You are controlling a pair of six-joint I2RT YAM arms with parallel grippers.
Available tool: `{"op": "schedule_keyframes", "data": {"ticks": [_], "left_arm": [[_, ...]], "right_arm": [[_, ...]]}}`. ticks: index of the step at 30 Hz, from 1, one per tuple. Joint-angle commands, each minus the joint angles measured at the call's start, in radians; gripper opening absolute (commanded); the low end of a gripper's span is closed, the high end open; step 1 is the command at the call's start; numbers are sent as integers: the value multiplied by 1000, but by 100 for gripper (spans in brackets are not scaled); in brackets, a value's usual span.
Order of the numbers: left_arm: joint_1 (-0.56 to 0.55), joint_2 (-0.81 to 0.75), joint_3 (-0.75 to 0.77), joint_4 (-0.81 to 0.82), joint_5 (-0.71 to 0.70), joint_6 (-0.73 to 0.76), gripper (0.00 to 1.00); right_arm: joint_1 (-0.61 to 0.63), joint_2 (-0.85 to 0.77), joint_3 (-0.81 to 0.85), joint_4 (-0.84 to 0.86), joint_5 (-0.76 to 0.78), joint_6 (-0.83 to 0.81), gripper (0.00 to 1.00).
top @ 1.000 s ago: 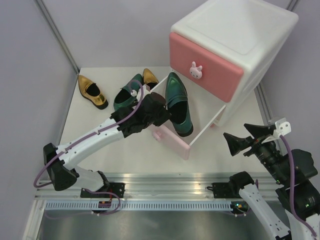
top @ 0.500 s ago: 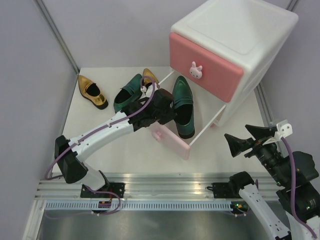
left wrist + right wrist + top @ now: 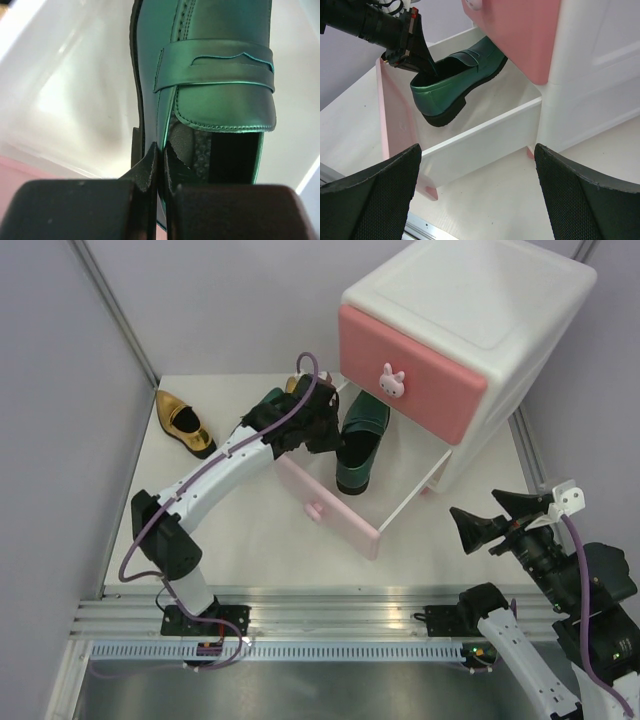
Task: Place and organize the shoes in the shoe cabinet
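Note:
The white shoe cabinet (image 3: 480, 310) stands at the back right with its lower drawer (image 3: 325, 505) pulled out. One metallic green shoe (image 3: 355, 445) (image 3: 215, 75) (image 3: 457, 75) is inside that drawer, toe pointing in under the cabinet and heel end raised. My left gripper (image 3: 325, 435) (image 3: 161, 147) is shut on the shoe's side rim near the heel. A gold shoe (image 3: 183, 423) lies on the table at the back left. Behind my left arm a second green shoe (image 3: 268, 398) and a gold tip (image 3: 293, 386) peek out. My right gripper (image 3: 470, 502) (image 3: 476, 150) hangs open and holds nothing.
The upper drawer with its bunny knob (image 3: 392, 380) is closed. The open drawer's white side wall (image 3: 485, 132) and pink foot (image 3: 531, 151) lie just beyond my right fingers. Grey walls enclose the table on the left and at the back.
My left arm has stretched forward and carried the green shoe deeper into the open drawer, its toe now under the cabinet. The right arm has not moved.

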Motion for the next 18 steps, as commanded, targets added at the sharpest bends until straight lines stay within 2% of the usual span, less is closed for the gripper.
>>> {"op": "schedule_keyframes", "data": {"ticks": [1,10,18], "left_arm": [[42,5,94,33,125,246,2],[144,28,106,29,162,499,2],[186,116,149,32,214,581,2]], "right_arm": [[0,19,20,-3,26,-19,98],[2,46,31,4,41,-25,98],[0,74,34,20,49,-34,98]]}}
